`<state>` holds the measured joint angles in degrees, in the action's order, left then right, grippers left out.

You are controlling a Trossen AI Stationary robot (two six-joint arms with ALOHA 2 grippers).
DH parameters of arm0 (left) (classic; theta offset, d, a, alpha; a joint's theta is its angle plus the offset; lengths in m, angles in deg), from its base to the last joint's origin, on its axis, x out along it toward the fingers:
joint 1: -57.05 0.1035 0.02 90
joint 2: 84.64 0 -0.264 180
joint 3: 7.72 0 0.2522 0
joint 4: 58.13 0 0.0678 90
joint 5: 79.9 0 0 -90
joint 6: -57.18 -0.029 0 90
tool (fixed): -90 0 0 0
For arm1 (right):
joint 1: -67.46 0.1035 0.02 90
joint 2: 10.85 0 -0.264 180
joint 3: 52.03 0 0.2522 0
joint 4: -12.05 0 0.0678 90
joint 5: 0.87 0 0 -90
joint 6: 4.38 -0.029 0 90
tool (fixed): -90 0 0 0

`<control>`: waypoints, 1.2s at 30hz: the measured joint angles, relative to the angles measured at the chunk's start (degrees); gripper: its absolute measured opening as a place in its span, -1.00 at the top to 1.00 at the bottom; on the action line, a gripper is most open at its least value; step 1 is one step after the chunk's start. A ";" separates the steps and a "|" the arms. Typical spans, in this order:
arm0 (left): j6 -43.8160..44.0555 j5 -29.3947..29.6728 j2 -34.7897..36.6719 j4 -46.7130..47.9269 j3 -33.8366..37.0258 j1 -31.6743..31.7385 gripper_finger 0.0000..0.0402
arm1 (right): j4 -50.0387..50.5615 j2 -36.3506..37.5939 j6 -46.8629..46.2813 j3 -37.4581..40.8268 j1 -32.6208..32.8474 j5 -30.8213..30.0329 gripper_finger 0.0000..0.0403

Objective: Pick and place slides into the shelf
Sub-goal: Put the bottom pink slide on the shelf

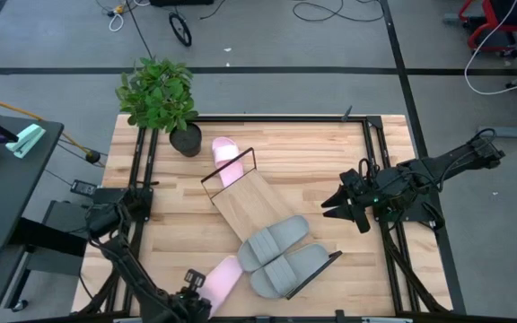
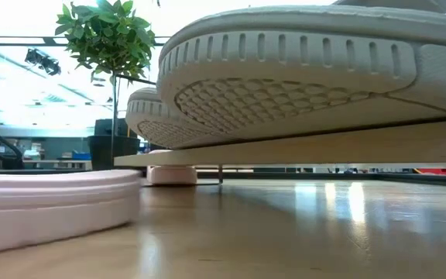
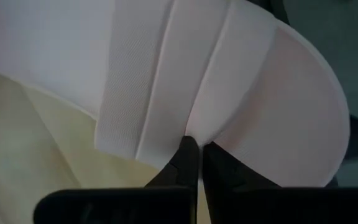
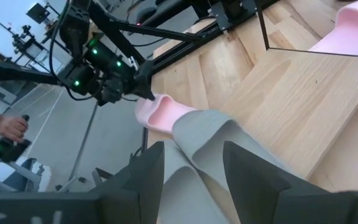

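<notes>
Two grey slides (image 1: 281, 254) on shelf (image 1: 245, 202) | my left claw (image 3: 196, 149) pinching pink slide (image 1: 220, 278) at table edge | my right claw (image 1: 335, 205) spread, empty, beside shelf

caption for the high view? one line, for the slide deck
Left gripper shut on a pink slide at the table's near edge; two grey slides sit on the shelf; right gripper waits open.

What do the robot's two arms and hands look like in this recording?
Both arms are dark, jointed, black-cabled. The left hand sits beyond a black housing with small green lights; its fingers are black and tapered. The right hand has broad, flat dark-grey fingers.
</notes>
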<state>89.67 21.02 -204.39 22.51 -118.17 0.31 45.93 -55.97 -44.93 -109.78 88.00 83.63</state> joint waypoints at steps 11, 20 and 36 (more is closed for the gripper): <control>7.42 -3.80 0.00 16.86 -9.16 -1.06 0.96 | 0.00 0.00 3.15 0.00 0.00 0.00 0.16; 7.65 -5.18 0.39 23.29 -16.17 -1.12 0.96 | 0.00 0.00 3.26 0.00 0.00 0.00 0.16; 5.00 -5.74 0.51 23.24 -23.74 -0.55 0.96 | 0.06 0.00 5.09 0.00 0.00 0.00 0.16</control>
<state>94.68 15.28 -203.87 45.75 -141.91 -0.24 45.99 -55.97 -39.84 -109.78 88.00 83.64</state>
